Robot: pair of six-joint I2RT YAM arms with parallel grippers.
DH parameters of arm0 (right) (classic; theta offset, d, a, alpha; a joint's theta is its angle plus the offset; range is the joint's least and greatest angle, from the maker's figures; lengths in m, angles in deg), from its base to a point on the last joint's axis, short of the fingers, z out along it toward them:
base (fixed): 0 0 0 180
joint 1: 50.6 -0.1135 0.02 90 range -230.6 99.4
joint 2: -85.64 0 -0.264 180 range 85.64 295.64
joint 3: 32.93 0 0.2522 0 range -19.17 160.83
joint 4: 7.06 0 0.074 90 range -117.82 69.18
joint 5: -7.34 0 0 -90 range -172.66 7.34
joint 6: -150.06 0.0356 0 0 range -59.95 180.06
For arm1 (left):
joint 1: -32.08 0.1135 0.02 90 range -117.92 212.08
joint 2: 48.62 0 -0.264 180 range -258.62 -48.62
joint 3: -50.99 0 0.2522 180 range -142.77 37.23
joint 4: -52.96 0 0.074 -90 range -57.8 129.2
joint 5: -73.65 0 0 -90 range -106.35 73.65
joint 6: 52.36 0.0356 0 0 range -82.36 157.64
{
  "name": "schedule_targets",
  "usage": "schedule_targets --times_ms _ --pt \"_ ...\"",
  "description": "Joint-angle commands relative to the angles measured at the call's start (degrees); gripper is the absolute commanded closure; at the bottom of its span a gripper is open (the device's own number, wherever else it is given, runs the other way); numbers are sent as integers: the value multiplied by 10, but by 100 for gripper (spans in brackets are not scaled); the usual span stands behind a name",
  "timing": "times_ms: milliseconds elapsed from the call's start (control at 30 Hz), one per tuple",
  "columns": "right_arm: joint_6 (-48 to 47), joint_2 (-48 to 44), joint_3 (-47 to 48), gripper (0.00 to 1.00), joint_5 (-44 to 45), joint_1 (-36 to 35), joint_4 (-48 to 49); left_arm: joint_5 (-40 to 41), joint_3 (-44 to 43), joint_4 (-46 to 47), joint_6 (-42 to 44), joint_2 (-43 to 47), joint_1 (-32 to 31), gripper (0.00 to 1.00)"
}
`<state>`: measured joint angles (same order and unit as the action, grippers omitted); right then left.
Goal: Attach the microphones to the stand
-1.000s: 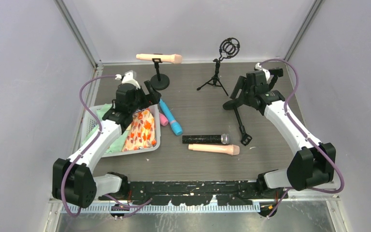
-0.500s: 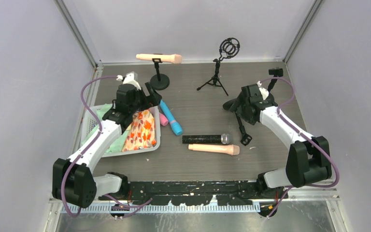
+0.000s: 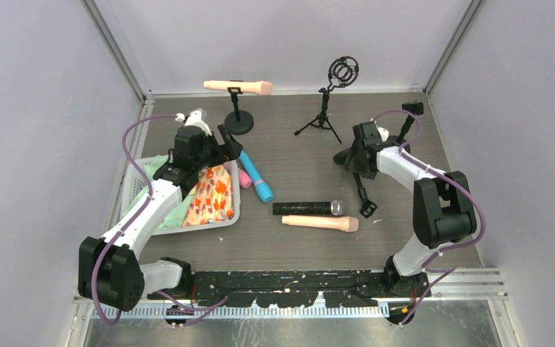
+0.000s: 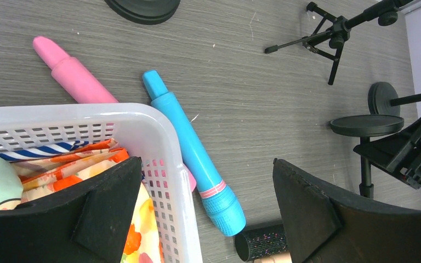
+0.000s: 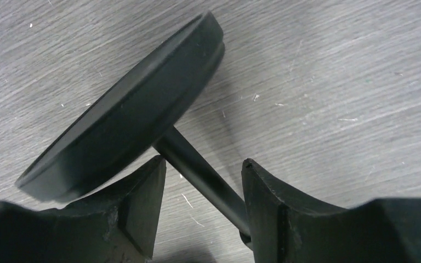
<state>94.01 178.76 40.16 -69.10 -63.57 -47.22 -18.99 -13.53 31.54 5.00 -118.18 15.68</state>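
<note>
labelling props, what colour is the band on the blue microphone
Pink; the blue microphone shows clearest in the left wrist view.

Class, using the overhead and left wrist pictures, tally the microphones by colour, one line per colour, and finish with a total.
Peach microphones: 2
Black microphone: 1
Blue microphone: 1
Pink microphone: 1, partly hidden behind the basket
Total: 5

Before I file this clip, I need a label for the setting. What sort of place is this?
Probably a robot test booth: plain walls enclose a table, a left arm and right arm are bolted at its edge, and a black microphone and tripod stand are set out.
</note>
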Motion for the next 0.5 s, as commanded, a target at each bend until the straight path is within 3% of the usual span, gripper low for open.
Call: schedule_targets --times_ms 0,467 --pt "-61 16 31 46 -31 5 30 -9 -23 -1 3 15 -2 10" --pt "-175 50 56 89 -159 1 55 -6 -21 -9 7 19 -2 10"
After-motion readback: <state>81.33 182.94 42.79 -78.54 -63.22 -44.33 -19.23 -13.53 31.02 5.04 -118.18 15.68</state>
